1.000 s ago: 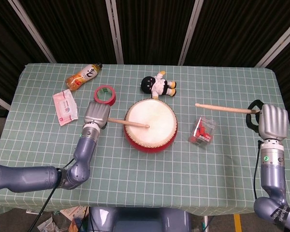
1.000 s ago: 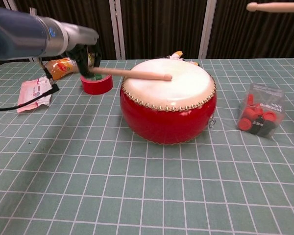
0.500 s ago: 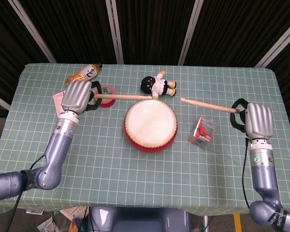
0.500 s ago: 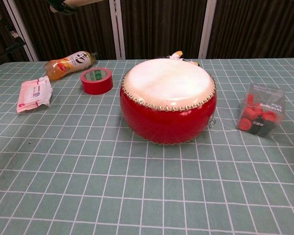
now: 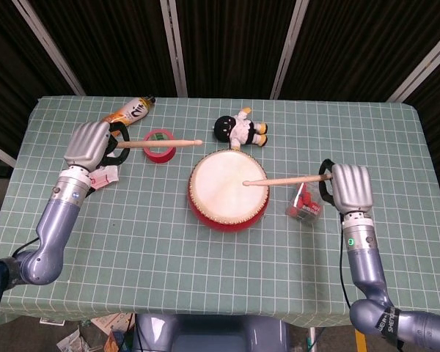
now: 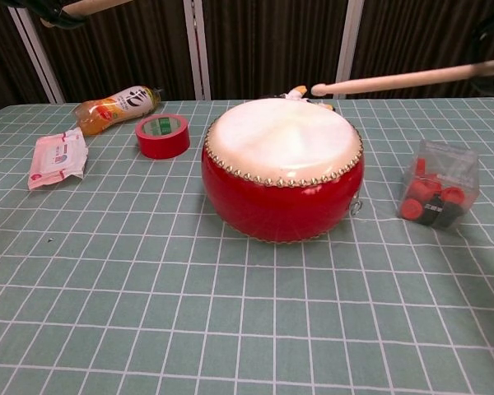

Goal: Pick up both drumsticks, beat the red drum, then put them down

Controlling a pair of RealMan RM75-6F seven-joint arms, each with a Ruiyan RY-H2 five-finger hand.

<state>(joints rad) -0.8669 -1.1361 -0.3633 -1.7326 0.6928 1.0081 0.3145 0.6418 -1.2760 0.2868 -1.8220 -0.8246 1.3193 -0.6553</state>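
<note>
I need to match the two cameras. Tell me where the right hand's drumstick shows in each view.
Head view: the right drumstick runs from the right hand leftward, its tip over the red drum.
Chest view: right drumstick at upper right, tip above the drum's far rim.
Shared landmark: the red drum.

We see bottle [image 6: 115, 107], tape [image 6: 162, 135], wipes [image 6: 58, 156], doll [image 5: 240, 130], clear box [image 6: 440, 183] on checked cloth [image 6: 230, 329].

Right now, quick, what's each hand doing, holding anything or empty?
Left hand: holds a drumstick, raised over the red tape roll.
Right hand: holds the other drumstick, its tip over the red drum.
</note>
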